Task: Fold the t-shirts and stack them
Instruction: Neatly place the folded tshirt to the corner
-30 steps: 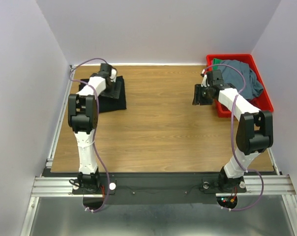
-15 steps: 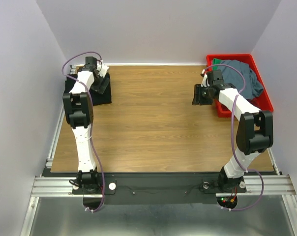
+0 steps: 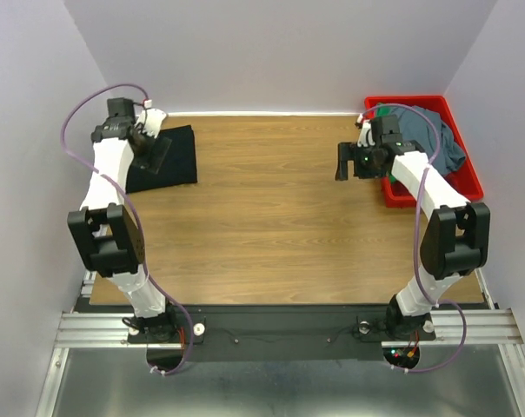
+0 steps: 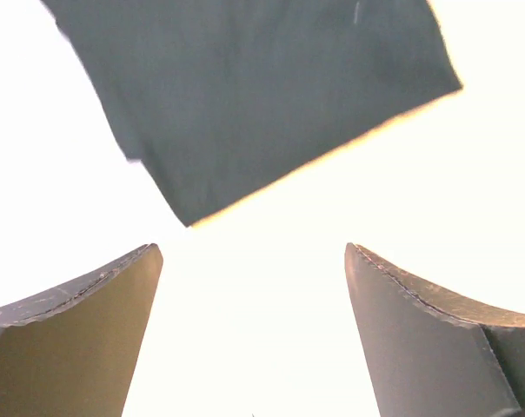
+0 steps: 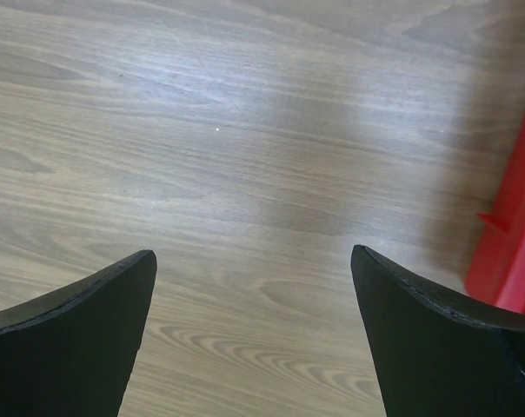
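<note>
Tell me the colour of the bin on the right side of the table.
The bin is red, clearest in the top external view.

Even overhead light, left wrist view blown out (white glare), soft blur

Left wrist view: the black t-shirt (image 4: 262, 95), ahead of the left pincer (image 4: 251, 254), runs off the top edge and its outline is blurred. Surface (image 4: 471, 191) around it washed out white, grain unreadable. Pincer fingers (image 4: 71, 347) cut by bottom edge.

Right wrist view: red bin (image 5: 516, 234), right of the right pincer (image 5: 254, 256), cut by right edge.

Top view: green t-shirt (image 3: 382, 109) mostly buried under grey-blue t-shirt (image 3: 429, 132). Cloth beneath the left pincer only partly hidden.
</note>
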Motion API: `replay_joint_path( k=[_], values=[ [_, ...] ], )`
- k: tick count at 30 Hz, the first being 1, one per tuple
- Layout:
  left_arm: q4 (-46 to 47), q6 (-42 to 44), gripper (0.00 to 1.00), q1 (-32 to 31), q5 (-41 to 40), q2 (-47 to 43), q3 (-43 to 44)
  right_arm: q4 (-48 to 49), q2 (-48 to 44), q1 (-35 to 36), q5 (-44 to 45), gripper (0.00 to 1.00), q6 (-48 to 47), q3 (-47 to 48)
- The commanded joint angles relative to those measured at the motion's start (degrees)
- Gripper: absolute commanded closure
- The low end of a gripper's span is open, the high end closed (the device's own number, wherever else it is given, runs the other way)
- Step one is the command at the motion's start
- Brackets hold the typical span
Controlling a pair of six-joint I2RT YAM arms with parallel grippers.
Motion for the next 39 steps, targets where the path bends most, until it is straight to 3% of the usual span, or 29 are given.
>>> replay_joint_path(
  k=[1, 7, 18, 39],
  values=[
    [1.17, 1.36, 0.02, 3.4, 2.51, -3.65, -11.09, -4.15, -2.99, -0.52, 1.75, 0.0, -2.59, 4.01],
    [4.6, 0.13, 0.02, 7.88, 3.83, -4.98, -19.54, -6.0, -4.04, -0.96, 4.04, 0.0, -4.43, 2.88],
    [10.75, 0.75, 0.01, 10.35, 2.51, 5.21, -18.94, -5.91, -5.1, -0.96, 4.3, 0.0, -4.87, 0.32],
    [7.95, -5.84, 0.01, 8.94, 10.51, 25.96, 7.42, -5.65, -1.94, -0.96, 4.3, 0.0, -4.7, 0.58]
  ],
)
